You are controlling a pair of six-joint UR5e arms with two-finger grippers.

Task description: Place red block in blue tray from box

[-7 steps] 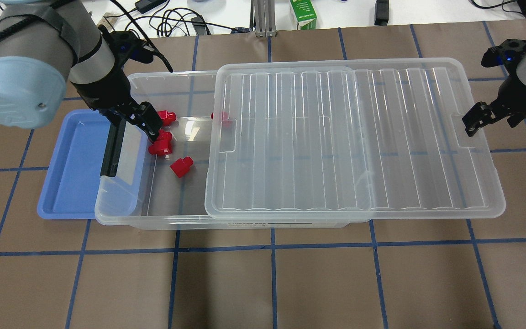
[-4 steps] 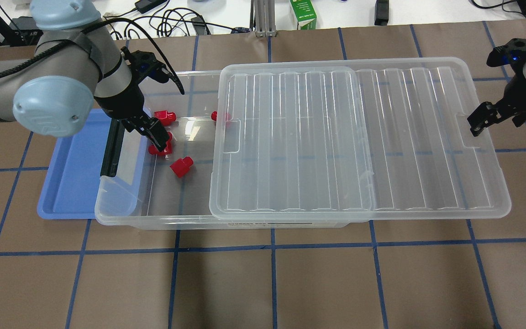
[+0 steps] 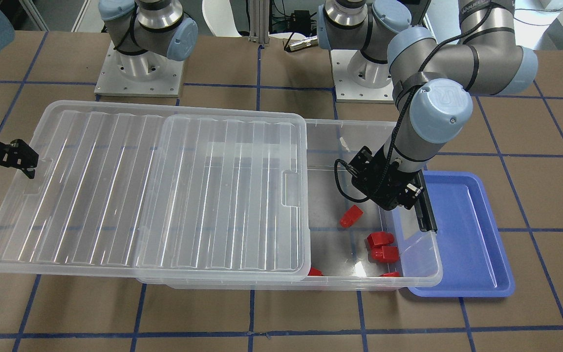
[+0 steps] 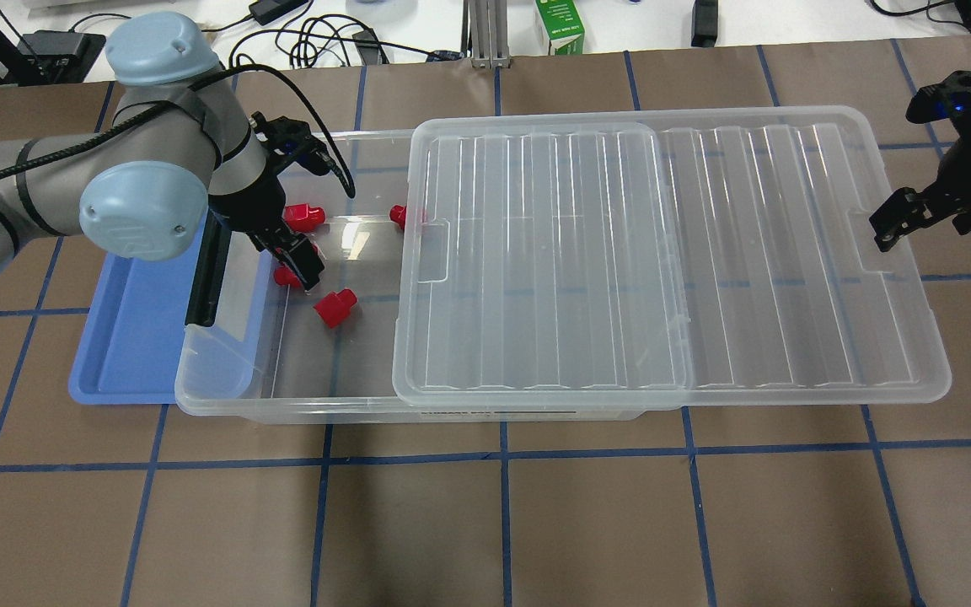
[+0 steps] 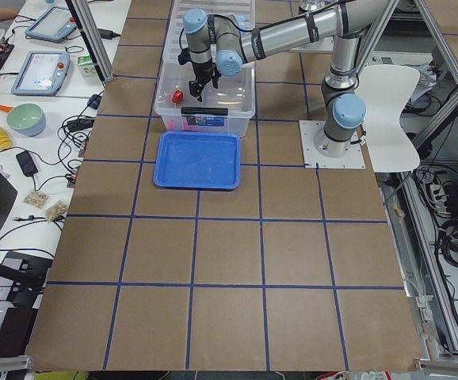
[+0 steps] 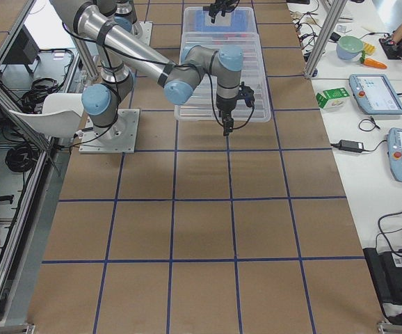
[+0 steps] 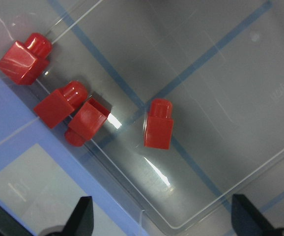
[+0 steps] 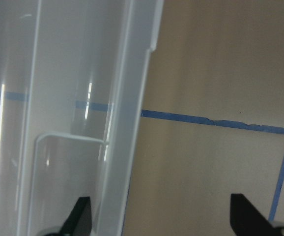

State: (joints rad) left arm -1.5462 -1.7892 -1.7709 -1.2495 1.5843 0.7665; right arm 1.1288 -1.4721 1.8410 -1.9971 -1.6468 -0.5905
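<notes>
Several red blocks lie in the uncovered end of the clear box (image 4: 283,406); one lies apart (image 4: 335,308), others are nearer the end wall (image 4: 304,217). In the left wrist view one block (image 7: 159,124) lies alone and three (image 7: 59,104) lie along the box wall. My left gripper (image 4: 296,261) hangs open and empty inside the box over the blocks; its fingertips (image 7: 83,216) are wide apart. The blue tray (image 4: 136,312) lies empty against the box's left end. My right gripper (image 4: 894,228) is open at the right edge of the lid (image 4: 671,253).
The ribbed lid is slid to the right and overhangs the box's right end. In the right wrist view its rim (image 8: 132,147) runs between the fingertips. A black latch (image 4: 203,278) sits on the box's left end. Cables and a green carton (image 4: 560,25) lie beyond the table's far edge.
My left gripper has moved down, further into the box and over the blocks. The lid has slid a little to the right, and my right gripper has moved right with it.
</notes>
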